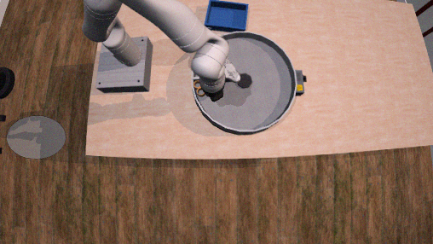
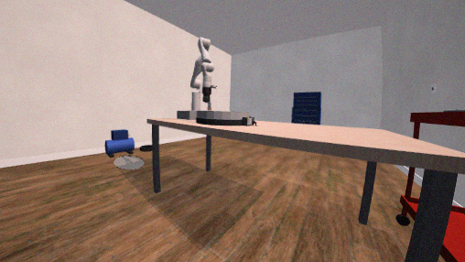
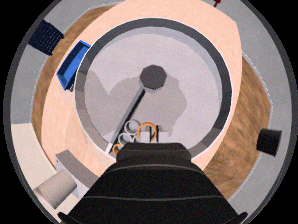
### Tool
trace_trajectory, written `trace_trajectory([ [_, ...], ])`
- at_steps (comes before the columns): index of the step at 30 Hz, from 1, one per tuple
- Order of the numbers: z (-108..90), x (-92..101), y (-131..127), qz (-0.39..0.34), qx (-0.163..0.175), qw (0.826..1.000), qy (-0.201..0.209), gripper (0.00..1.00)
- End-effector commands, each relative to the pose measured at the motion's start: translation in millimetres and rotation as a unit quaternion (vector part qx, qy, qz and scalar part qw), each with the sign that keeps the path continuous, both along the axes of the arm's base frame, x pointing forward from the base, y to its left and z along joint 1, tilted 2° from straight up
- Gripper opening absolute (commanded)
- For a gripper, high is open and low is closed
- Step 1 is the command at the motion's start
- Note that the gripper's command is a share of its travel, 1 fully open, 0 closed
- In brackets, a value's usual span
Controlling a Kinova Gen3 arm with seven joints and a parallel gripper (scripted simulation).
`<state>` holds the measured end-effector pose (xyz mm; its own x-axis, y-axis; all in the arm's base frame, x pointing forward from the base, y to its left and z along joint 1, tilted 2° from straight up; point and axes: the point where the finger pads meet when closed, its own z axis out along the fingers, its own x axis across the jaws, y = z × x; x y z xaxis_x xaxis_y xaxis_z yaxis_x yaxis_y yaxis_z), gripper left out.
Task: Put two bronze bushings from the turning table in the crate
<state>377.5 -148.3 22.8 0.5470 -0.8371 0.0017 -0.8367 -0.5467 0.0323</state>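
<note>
My gripper (image 3: 153,130) (image 2: 210,106) is shut on the wall of a bronze bushing (image 3: 139,126) and holds it over the turning table (image 1: 266,101) (image 2: 220,121) (image 3: 200,95); in the top view the arm hides the fingers. Two other bronze bushings (image 1: 197,84) lie at the turning table's left edge in that view; the wrist view shows one bronze bushing almost whole and part of a second. Two light grey bushings show beside the held one, one farther grey bushing (image 3: 127,121) and one nearer. The blue crate (image 1: 226,28) (image 3: 73,62) is empty.
A raised rim (image 1: 294,71) (image 3: 226,95) runs round the turning table. A straight bar (image 3: 128,112) reaches from its dark centre hub (image 1: 245,80) (image 3: 153,77) towards the rim. A small box with a yellow part (image 1: 300,88) sits at the right. The crate stands just outside the rim.
</note>
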Motion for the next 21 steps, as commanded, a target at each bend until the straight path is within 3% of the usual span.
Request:
trace_trajectory([
  [1,0.8,0.7,-0.2,0.000,0.000,1.000,-0.001,0.00],
  [7,25.3,1.2,0.3,0.000,0.000,1.000,-0.001,0.00],
  [19,25.3,1.2,0.3,0.000,0.000,1.000,-0.001,0.00],
  [21,34.8,1.3,0.5,0.000,0.000,1.000,-0.001,0.00],
])
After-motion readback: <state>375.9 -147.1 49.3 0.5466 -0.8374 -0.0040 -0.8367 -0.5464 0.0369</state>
